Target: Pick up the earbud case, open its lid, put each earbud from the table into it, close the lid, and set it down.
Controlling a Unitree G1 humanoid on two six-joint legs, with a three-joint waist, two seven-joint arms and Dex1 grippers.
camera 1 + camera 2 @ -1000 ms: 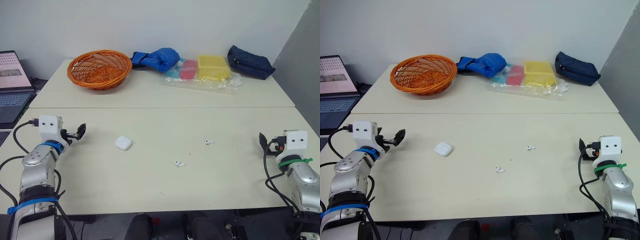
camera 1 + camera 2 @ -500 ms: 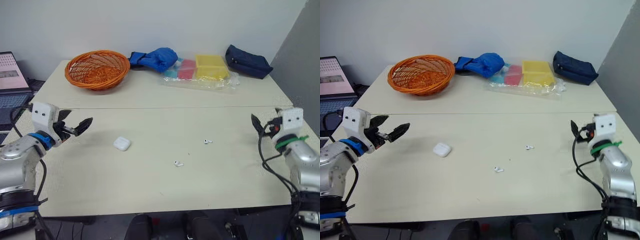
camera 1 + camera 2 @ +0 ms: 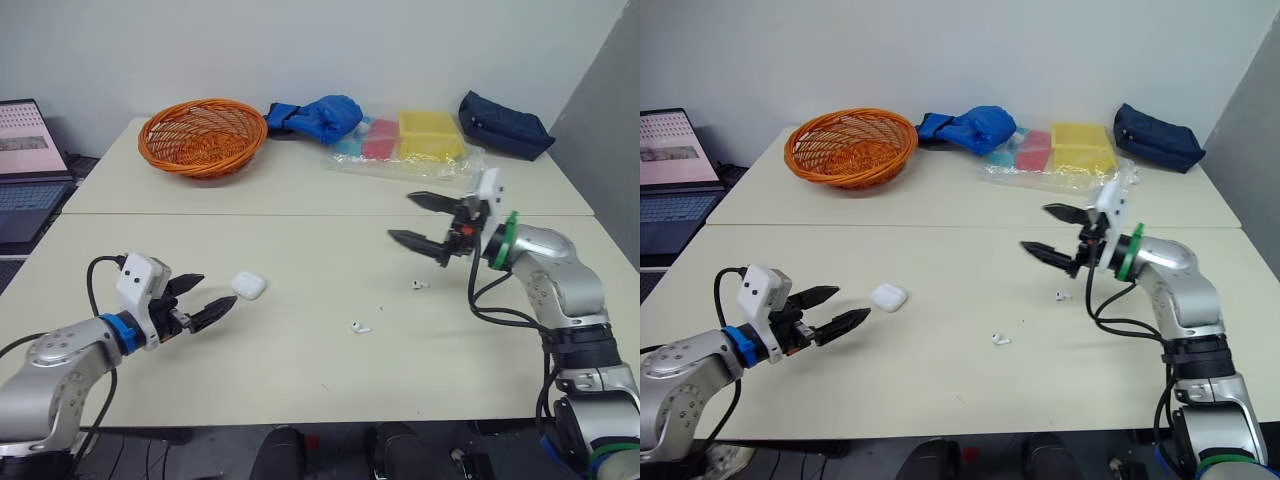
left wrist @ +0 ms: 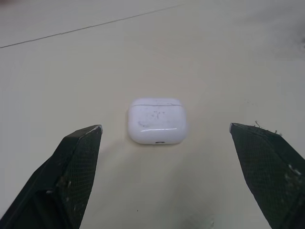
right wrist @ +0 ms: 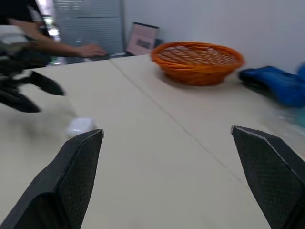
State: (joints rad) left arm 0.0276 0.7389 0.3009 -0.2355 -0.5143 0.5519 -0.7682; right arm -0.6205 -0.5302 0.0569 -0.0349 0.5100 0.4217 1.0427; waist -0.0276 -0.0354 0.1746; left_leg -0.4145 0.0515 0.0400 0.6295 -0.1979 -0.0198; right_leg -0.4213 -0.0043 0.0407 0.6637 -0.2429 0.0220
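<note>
The white earbud case (image 3: 248,286) lies shut on the near table, left of centre. My left gripper (image 3: 215,295) is open just to its left, low over the table, and its wrist view shows the case (image 4: 156,121) lying a little ahead of the spread fingers, untouched. One white earbud (image 3: 418,284) lies right of centre and another earbud (image 3: 358,327) lies nearer the front edge. My right gripper (image 3: 400,216) is open and empty, raised above and behind the right earbud and pointing left.
On the far table sit an orange basket (image 3: 202,135), a blue cloth (image 3: 315,117), yellow and pink boxes in plastic (image 3: 425,135) and a dark pouch (image 3: 500,123). A laptop (image 3: 30,150) stands at the far left, with a person's hand (image 5: 88,49) near it.
Both arms have swung in from the table's sides. The left gripper has moved up beside the case. The right gripper has risen and moved left over the right earbud.
</note>
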